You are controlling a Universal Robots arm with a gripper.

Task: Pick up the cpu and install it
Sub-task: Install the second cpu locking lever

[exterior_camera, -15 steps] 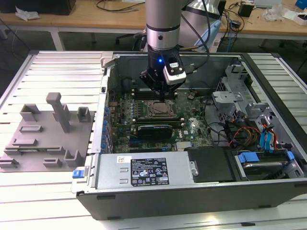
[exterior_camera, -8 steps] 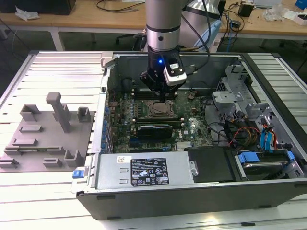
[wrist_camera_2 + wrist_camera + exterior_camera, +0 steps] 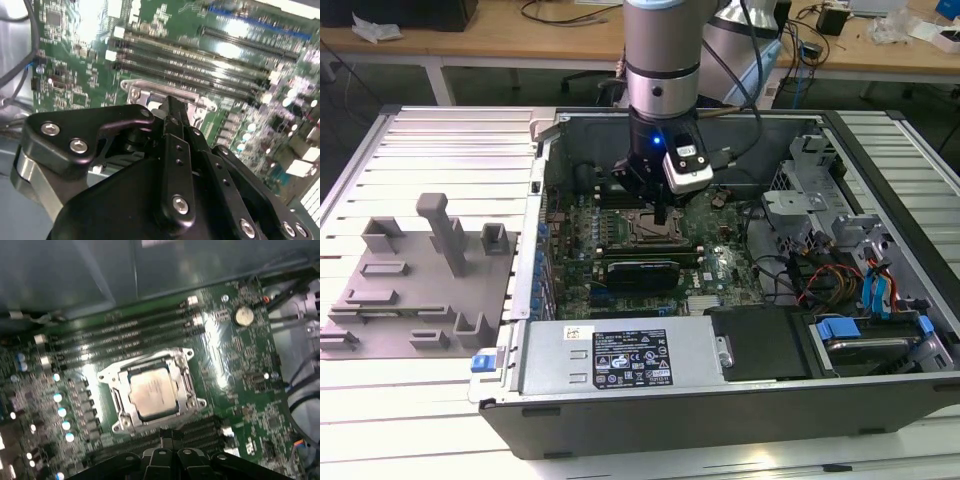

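Gripper (image 3: pixel 167 440): fingers (image 3: pixel 172 112) pressing together, holding nothing, hovering just beside the socket's edge.
Cpu (image 3: pixel 152 392): sitting inside its metal frame (image 3: pixel 187 390).

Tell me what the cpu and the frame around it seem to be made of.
The cpu has what looks like a matte, pale silver-grey metal top with a dull sheen. The socket frame around it looks like bright bare metal, shining at its edges. Both are judged by look alone.
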